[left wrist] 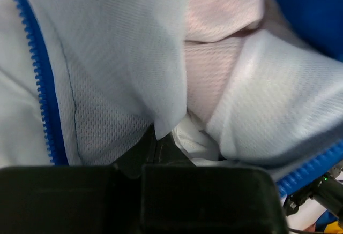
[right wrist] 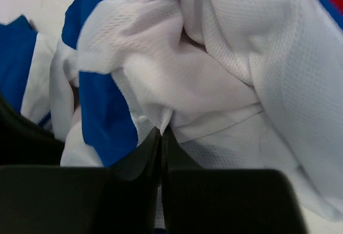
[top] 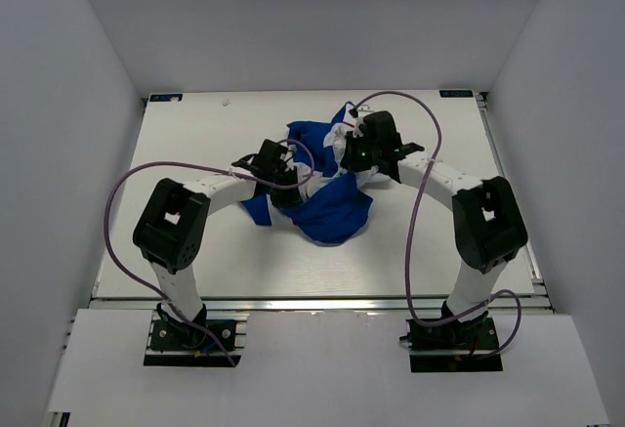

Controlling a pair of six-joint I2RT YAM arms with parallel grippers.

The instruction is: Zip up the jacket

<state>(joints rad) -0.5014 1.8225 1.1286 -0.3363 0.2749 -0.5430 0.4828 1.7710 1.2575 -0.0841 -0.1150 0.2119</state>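
Because the jacket (top: 322, 192) is light, soft and limp, it lies in a crumpled heap near the middle of the table (top: 195, 251); it will fold and slide rather than keep a shape. On the left, the left gripper (left wrist: 161, 137) is clenched on a fold of the white mesh lining (left wrist: 118, 57), near a row of blue zipper teeth (left wrist: 40, 73). On the right, the right gripper (right wrist: 162, 135) has its jaws pressed together on another fold of lining. Better holds, I think, are the stiffer zipper edges. The slider is not visible, perhaps hidden in the folds. Table surface shows on every side of the heap, and the walls (top: 88, 105) are well apart from it, so there is room to spread it.
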